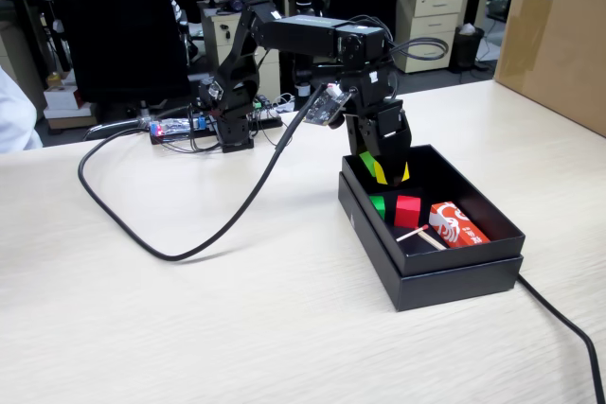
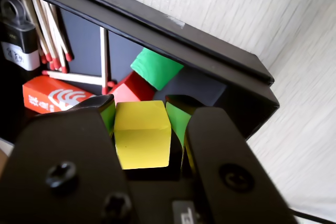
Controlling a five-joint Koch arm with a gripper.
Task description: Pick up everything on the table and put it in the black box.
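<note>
- Yellow cube (image 2: 142, 134) first, wrist view: it sits right between the hand's (image 2: 143, 121) two green-padded fingers (image 2: 177, 121), both pads pressed against its sides, so the hand is clamped on it.
- Same view, past the yellow one: the green cube (image 2: 155, 68) lies tilted against the inner wall of the black box (image 2: 210, 56), and the red cube (image 2: 132, 88) is just below it, touching or nearly so.
- Also in there: a red-and-white packet (image 2: 55, 95) lying flat, plus a bunch of red-tipped matchsticks (image 2: 50, 30) leaning at the far end, and a couple of loose ones on the box floor.
- Pale wood-grain table (image 2: 294, 40) shows outside the box rim.
- Fixed view: the arm reaches down into the black box (image 1: 454, 276), and the hand (image 1: 383, 169) is inside its near-arm end, low between the walls. Can see the yellow cube itself from here, between the green finger pads.
- Green cube (image 1: 378, 204) and red cube (image 1: 407, 210) sit side by side, touching, on the box floor just in front of the hand; the packet (image 1: 457, 224) is further right, with a stick (image 1: 421, 234) beside it.
- Box rests on the table (image 1: 189, 319); big brown carton (image 1: 559, 35) at the far right, well apart.
</note>
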